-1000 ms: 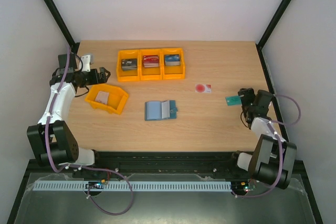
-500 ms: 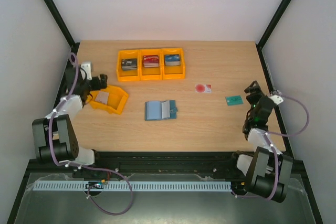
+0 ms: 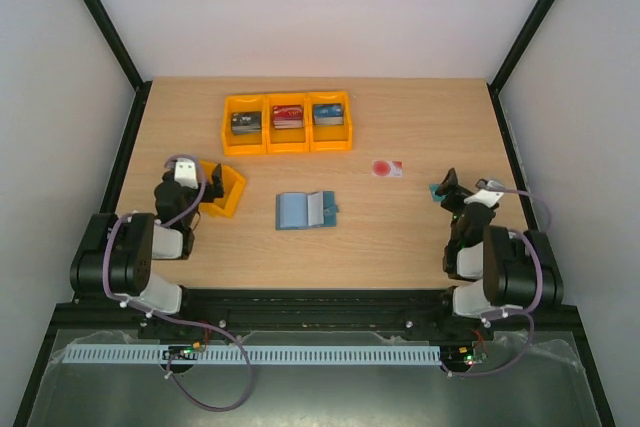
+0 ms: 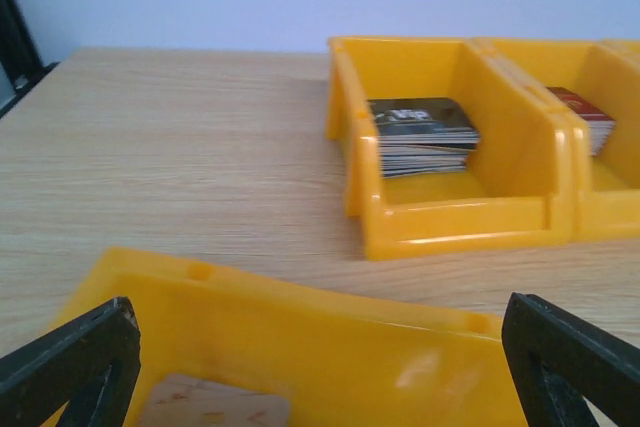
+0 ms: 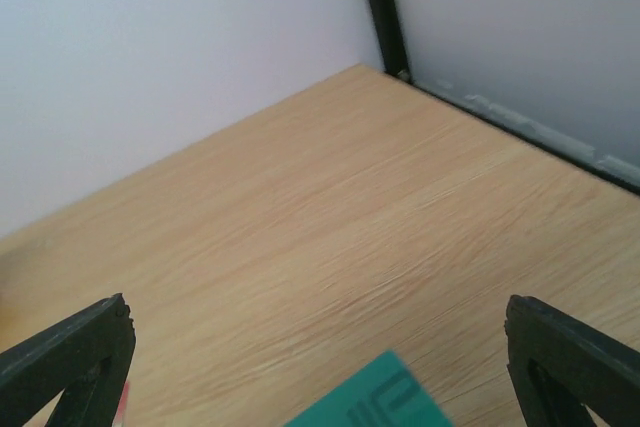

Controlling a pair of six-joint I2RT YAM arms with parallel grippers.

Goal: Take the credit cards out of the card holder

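Top external: you see the card holder (image 3: pixel 305 210) lying open mid-table, the red-marked white card (image 3: pixel 386 168) off to its right. Left wrist: your left gripper (image 4: pixel 318 309) gapes wide, holding nothing, over an orange bin (image 4: pixel 330 367) containing a pale card (image 4: pixel 210 409). Right wrist: your right gripper (image 5: pixel 318 305) gapes wide, empty, above a teal card (image 5: pixel 370 402).

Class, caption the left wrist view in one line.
Open left fingers frame a near orange bin; stacked cards sit in another bin.
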